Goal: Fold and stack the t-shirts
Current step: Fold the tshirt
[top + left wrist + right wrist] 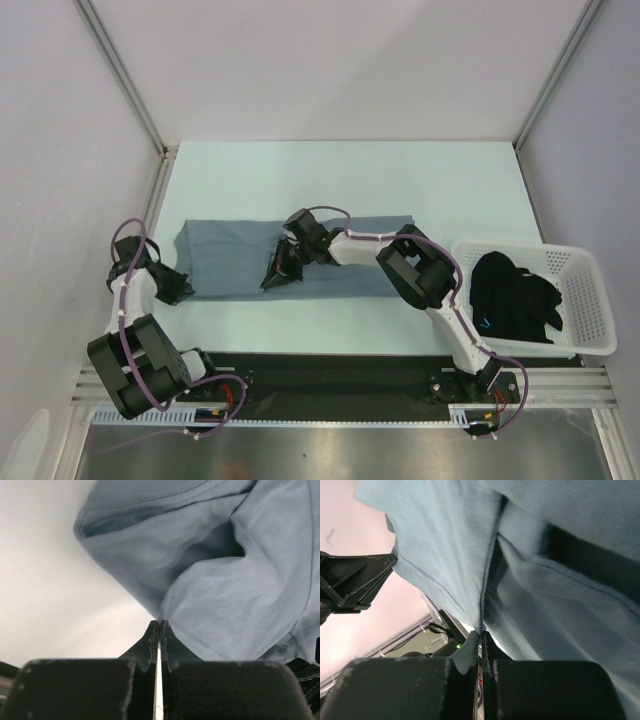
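The left gripper is clamped on the left end of the grey-blue t-shirt, and the right gripper is pinched on its near hem. I'd judge the shirt half folded, a long band across the middle of the table. The black t-shirt lies unfolded in the basket at the right edge, seen only from overhead. Only the wrist views show the pinches.

No legible text or labels.
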`<state>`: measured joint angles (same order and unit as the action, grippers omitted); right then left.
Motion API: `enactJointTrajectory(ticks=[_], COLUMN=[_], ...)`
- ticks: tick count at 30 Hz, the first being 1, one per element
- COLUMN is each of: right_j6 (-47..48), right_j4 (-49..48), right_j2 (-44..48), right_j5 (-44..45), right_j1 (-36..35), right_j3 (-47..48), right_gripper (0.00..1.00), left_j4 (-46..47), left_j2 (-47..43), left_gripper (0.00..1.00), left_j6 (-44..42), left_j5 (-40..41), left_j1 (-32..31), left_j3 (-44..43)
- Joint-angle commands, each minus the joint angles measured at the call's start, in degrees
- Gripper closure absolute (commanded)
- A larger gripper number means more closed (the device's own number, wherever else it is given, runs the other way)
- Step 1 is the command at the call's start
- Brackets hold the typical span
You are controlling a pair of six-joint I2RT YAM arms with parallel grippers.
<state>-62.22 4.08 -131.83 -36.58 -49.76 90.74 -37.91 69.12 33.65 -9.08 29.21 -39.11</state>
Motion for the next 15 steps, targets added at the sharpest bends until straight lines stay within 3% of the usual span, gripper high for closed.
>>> enactJointTrajectory(ticks=[1, 15], right_j6=[1.31, 4.73], right_j4=[1.02, 0.85], right_j2=[2.89, 2.11], right_j5=[-2.18, -4.64], right_j1=[0.19, 2.29], right_j3=[-1.44, -0.39], right_gripper=[1.0, 0.98], left_j4=[-2.87, -3.93], left_j2=[-1.71, -4.7], left_gripper=[1.0, 1.0], left_j6=[3.87, 6.61], left_j5=[2.05, 1.44], left_j1=[0.32, 0.32], left_j3=[0.0, 2.73])
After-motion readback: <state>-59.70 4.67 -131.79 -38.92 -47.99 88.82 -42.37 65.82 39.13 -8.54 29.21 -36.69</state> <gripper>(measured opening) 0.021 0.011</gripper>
